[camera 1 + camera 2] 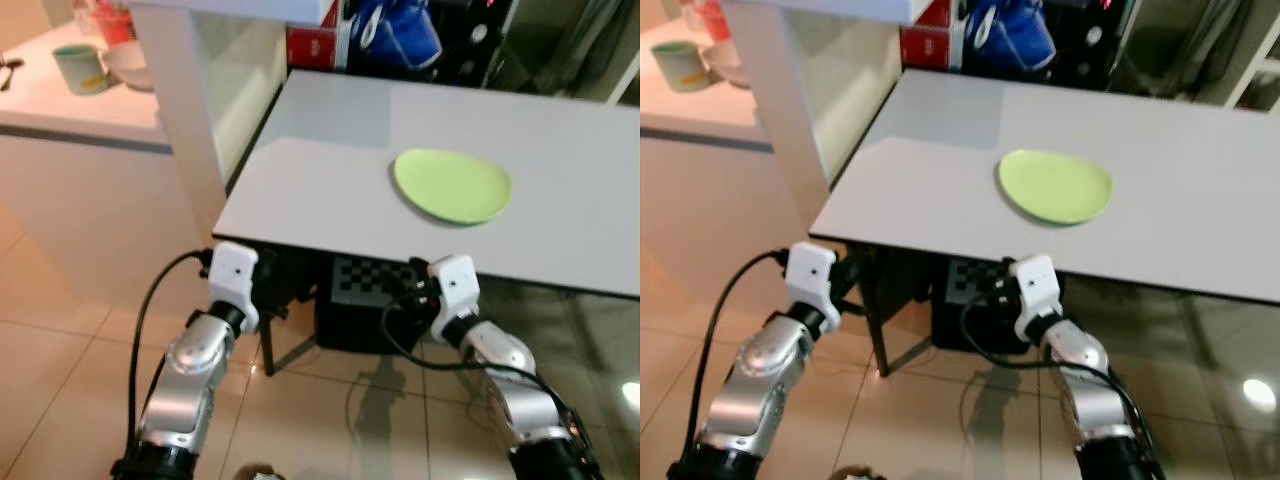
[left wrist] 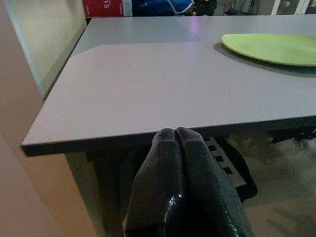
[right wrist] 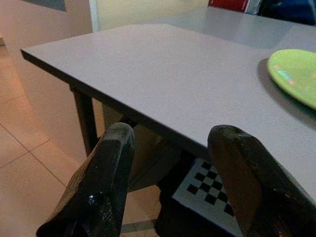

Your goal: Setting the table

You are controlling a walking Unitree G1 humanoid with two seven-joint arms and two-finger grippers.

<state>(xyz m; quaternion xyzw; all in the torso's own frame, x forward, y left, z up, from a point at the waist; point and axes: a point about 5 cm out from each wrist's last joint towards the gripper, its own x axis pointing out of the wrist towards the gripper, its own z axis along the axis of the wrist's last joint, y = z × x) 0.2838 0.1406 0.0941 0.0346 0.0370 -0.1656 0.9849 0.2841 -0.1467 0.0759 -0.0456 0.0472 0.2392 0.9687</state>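
Before us stands a grey table (image 1: 300, 190) with a matte, finely grained top and a thin, square-cut edge. On it, well in from the near edge and toward our right, lies a lime-green plate (image 1: 452, 185): shallow, smooth, slightly irregular in outline, with a soft sheen.

Both silver arms are raised below the table's near edge. Our left gripper (image 2: 180, 140) sits just under that edge near the table's left corner; in the left wrist view we see its two black, glossy fingers (image 2: 165, 163) pressed together, tip to tip, with nothing between them. Our right gripper (image 3: 170, 136) is also just below the edge, nearer the plate; in the right wrist view its fingers (image 3: 111, 153) stand wide apart, rounded and dull black, holding nothing.

Under the table we see a black box bearing a checkerboard panel (image 3: 210, 190). The floor (image 1: 60, 370) is of glossy beige tiles.

The eye views add what the wrist views lack: a white counter (image 1: 70, 110) to our left carrying a pale green mug (image 1: 80, 68) and a white bowl (image 1: 130, 65), a white post (image 1: 185, 120) beside the table, and a blue bag (image 1: 395, 30) beyond the far edge. The wrist views alone resolve the fingers.
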